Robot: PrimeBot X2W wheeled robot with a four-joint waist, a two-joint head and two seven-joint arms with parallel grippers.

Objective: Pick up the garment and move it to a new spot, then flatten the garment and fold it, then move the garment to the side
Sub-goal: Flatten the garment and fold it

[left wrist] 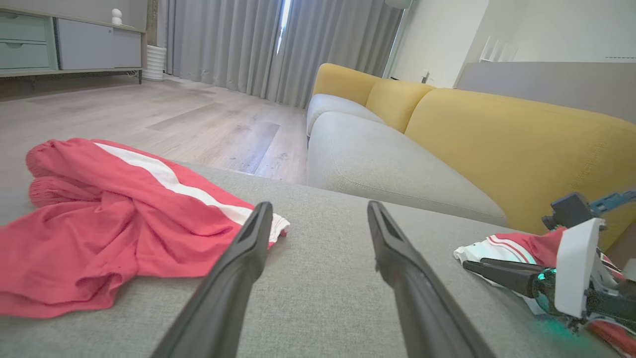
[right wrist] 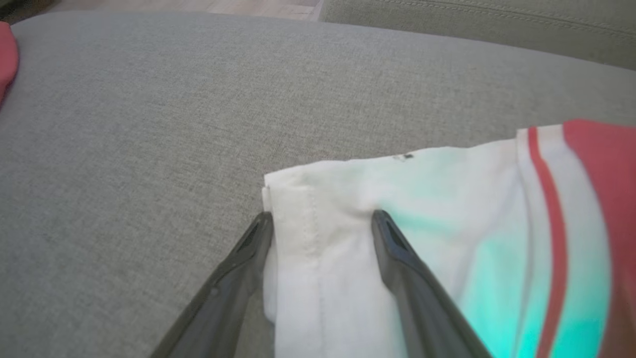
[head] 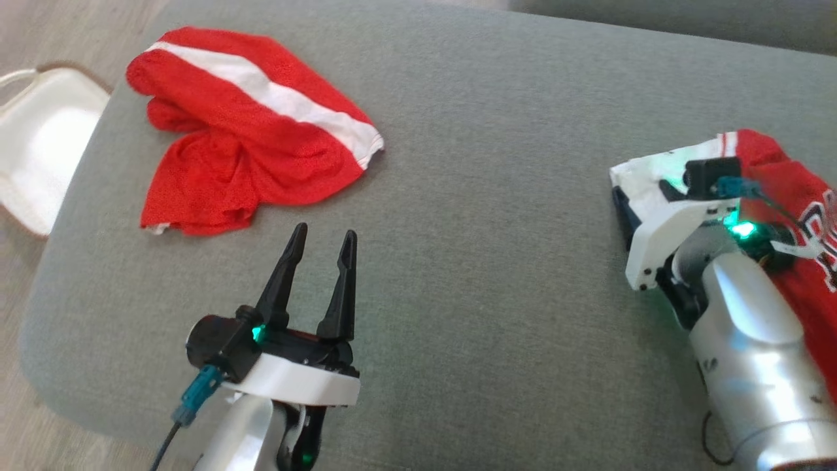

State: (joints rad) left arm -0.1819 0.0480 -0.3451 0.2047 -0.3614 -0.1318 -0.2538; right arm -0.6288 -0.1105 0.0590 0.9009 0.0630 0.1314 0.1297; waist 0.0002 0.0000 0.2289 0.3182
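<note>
Left tool (head: 325,230), grey cushion (head: 490,261), yellow sofa (left wrist: 521,144) beyond

Garments: 2, one pair of red shorts (head: 248,131) with a white stripe and one red-and-white jersey (head: 791,183). Claws: 2, left claw (head: 325,231) and right claw (right wrist: 323,215). Seating: 1 grey cushion (head: 490,229), 1 yellow-backed sofa (left wrist: 497,134). Baskets: 1 white. Cabinets: 1 (left wrist: 74,44).

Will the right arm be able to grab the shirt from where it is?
Probably yes. The right end effector is open, and the white edge of the shirt lies between its fingers on the cushion; nothing else is in the way.
</note>
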